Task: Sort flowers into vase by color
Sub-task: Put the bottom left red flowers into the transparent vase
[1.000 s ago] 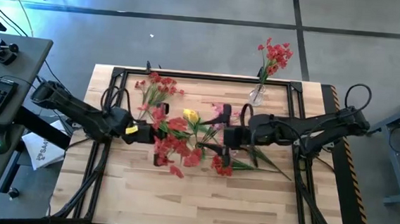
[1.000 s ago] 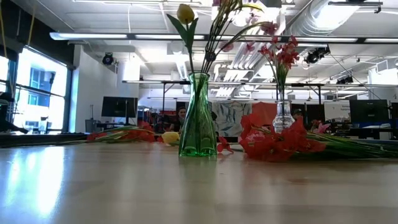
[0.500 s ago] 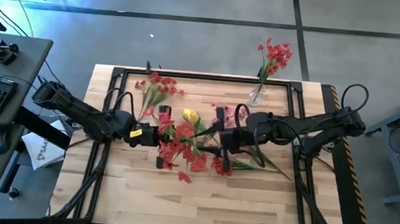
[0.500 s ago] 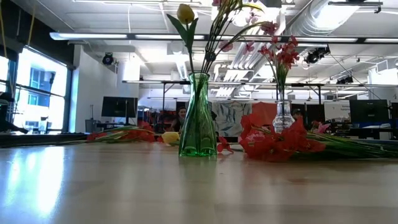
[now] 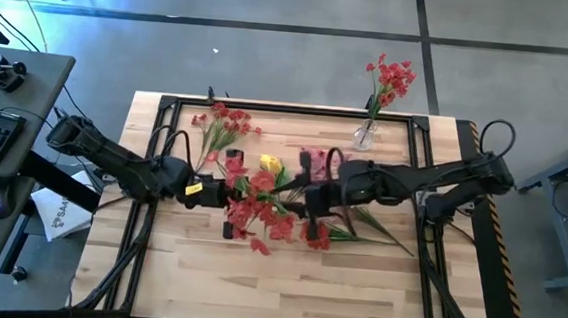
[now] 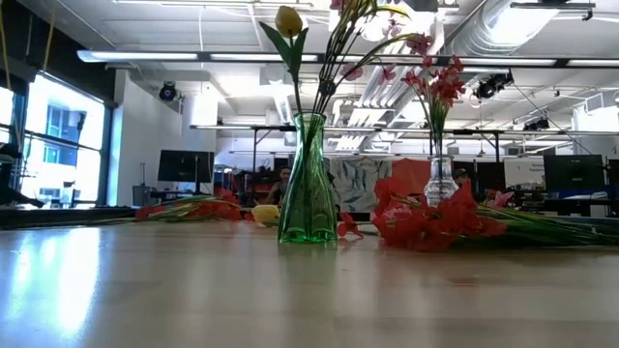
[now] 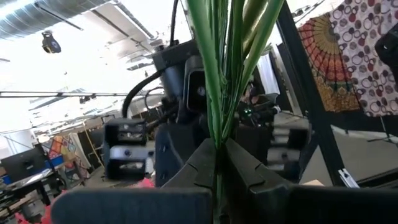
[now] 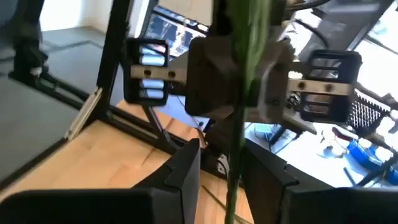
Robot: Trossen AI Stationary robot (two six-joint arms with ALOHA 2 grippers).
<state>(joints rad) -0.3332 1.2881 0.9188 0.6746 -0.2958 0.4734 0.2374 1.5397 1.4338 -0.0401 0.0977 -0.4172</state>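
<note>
My left gripper (image 5: 228, 190) is shut on a bunch of flowers, whose green stems (image 7: 221, 74) rise from between its fingers; red blooms (image 5: 255, 215) spread beside it. My right gripper (image 5: 308, 195) faces it from the right, open, with its fingers on either side of one green stem (image 8: 239, 93). A green vase (image 6: 308, 179) holds a yellow bloom (image 6: 288, 19) and other stems. A clear vase (image 6: 440, 179) at the far edge holds red flowers (image 5: 390, 78). Both grippers are above the low view's picture. My left gripper pinches several green stems (image 7: 217, 140) between its two fingers. The fingers come about level from the table's left and lie across the stems, which stand upright. My right gripper has one stem between its fingers; whether they touch it I cannot tell.
Red flowers (image 5: 221, 125) lie at the table's far left. More red blooms with long green stems (image 6: 435, 222) lie on the wood under my right arm. A black frame (image 5: 268, 108) runs round the table top. The near half of the table (image 5: 275, 289) is bare wood.
My right gripper has moved toward the table's left, toward my left gripper and the bunch it holds.
</note>
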